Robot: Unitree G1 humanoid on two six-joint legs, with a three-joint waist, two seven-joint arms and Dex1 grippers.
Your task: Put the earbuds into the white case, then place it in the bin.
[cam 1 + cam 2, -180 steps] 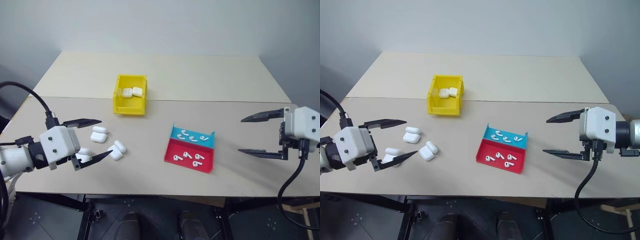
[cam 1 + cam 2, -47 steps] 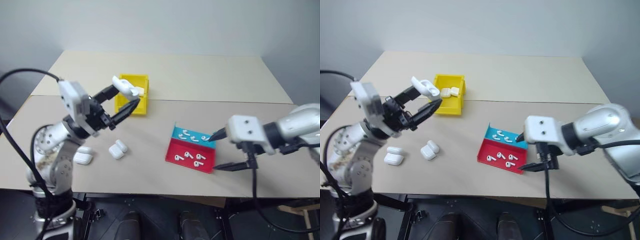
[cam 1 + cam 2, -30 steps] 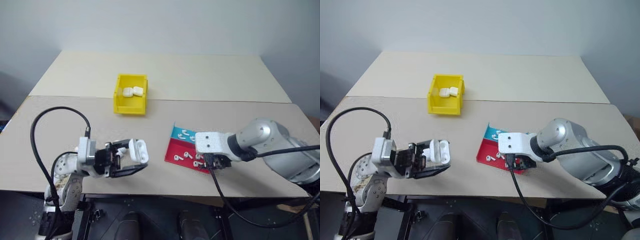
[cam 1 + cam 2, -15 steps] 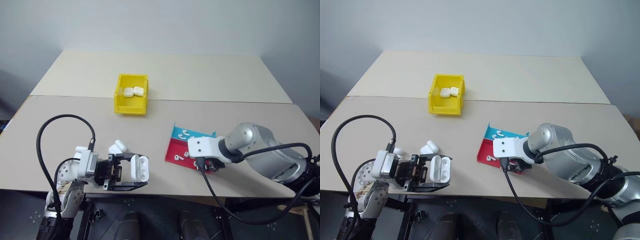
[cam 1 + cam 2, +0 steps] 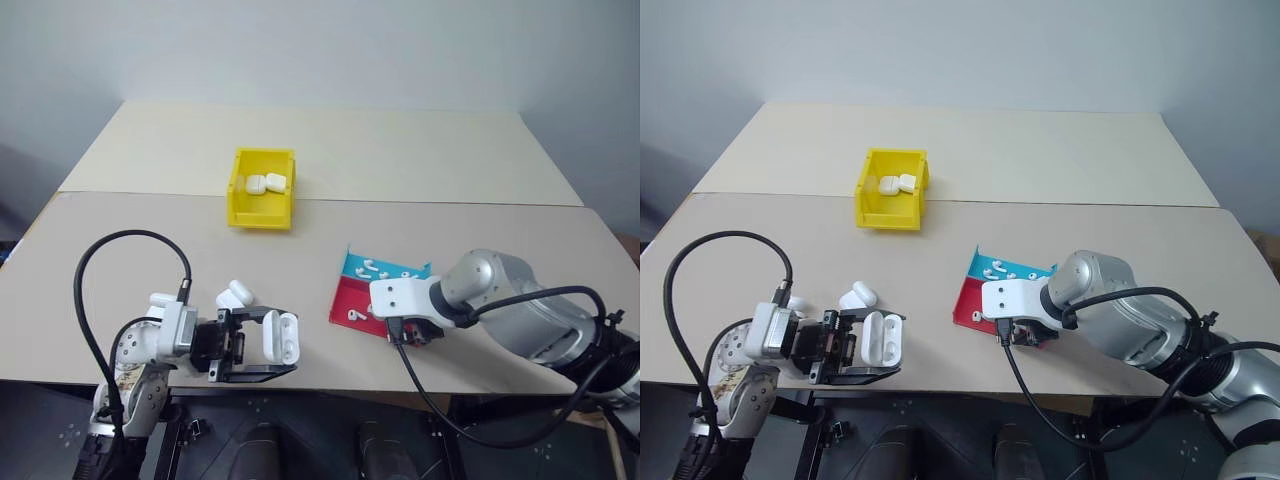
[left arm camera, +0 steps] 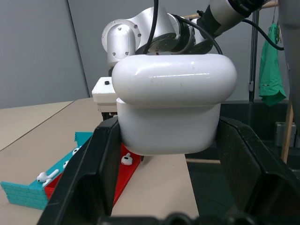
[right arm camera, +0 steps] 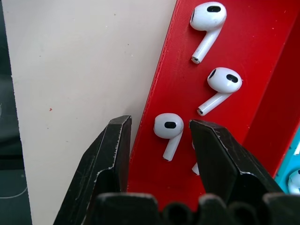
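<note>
My left gripper (image 5: 286,343) is shut on the white case (image 5: 280,337), held level just above the table's front edge, and the case looms close between the fingers (image 6: 173,103). Its lid is open. My right gripper (image 7: 159,123) points down over the red half of the tray (image 5: 965,300). It is open, its fingertips standing either side of one of the earbuds (image 7: 168,127) without touching it. More earbuds (image 7: 224,80) lie close by. The yellow bin (image 5: 260,215) stands at the back left.
Two white cases (image 5: 266,184) lie in the bin. Loose cases (image 5: 235,295) rest on the table behind my left gripper. The tray's blue half (image 5: 352,262) holds several earbuds (image 5: 385,270). A seam crosses the table behind the tray.
Since six seconds ago my left gripper picked a case off the table and brought it to the front edge. The right arm swung in over the tray. Little moved in the last half second.
</note>
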